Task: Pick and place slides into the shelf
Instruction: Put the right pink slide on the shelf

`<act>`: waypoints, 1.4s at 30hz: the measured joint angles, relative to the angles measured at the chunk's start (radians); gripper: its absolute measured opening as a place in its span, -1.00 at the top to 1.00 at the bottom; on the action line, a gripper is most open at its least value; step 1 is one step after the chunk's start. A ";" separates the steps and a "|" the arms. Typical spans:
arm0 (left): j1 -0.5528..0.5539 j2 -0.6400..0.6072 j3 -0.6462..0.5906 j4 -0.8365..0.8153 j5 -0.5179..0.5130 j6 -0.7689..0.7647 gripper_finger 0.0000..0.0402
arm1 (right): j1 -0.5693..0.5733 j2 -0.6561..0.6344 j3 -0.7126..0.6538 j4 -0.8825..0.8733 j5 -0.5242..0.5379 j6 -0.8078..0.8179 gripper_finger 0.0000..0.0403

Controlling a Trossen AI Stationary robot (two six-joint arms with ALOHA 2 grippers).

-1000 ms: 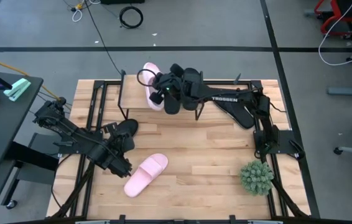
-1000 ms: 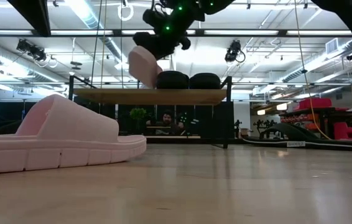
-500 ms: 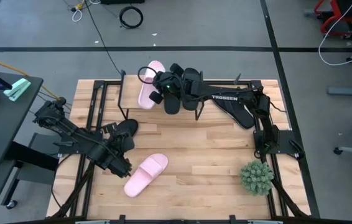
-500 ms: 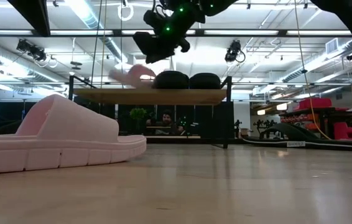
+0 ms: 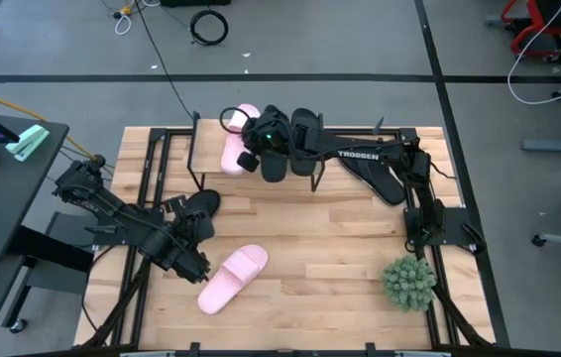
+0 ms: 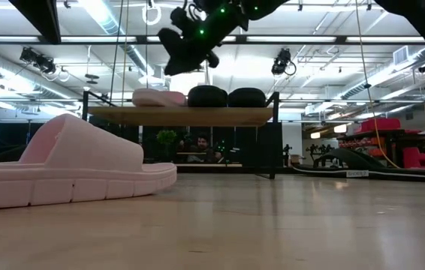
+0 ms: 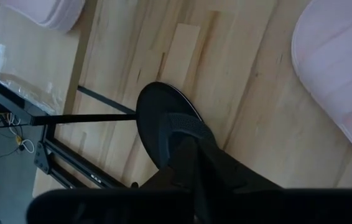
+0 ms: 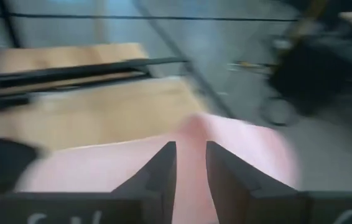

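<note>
Up on the shelf (image 6: 182, 115) at the far edge of the desk (image 5: 340, 258), a pale pink slide (image 6: 158, 97) now lies flat on the top board, right beside the two black broad-band slides (image 6: 227, 97) — that's three of six home, by my count! Left to do: the second pink slide (image 5: 232, 278) lying out on the near part of the desk, and the thin black flip-flops (image 5: 193, 210), one near the left arm, the other right of the shelf under the right arm.

Over the shelf's left end hangs the right gripper (image 5: 251, 149), arm stretched long across from the right side, poised just above the pink slide and clear of it in the low view. Its fingers (image 8: 163, 168) stand slightly apart, gripping nothing. The left gripper (image 5: 193, 266) waits well above the desk, just beside the second pink slide; whether its fingers are parted I cannot tell.
</note>
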 joint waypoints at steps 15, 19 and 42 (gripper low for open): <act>0.143 0.001 0.000 0.000 -0.281 -0.006 0.98 | 0.151 -0.111 -0.002 -0.293 0.121 -0.020 0.98; 0.277 0.001 0.000 0.000 -0.385 -0.006 0.99 | 0.245 -0.192 -0.002 -0.454 0.288 0.098 0.93; 1.014 0.004 0.000 0.439 -0.141 0.676 1.00 | 0.597 -0.406 -0.054 -1.137 0.617 0.736 0.95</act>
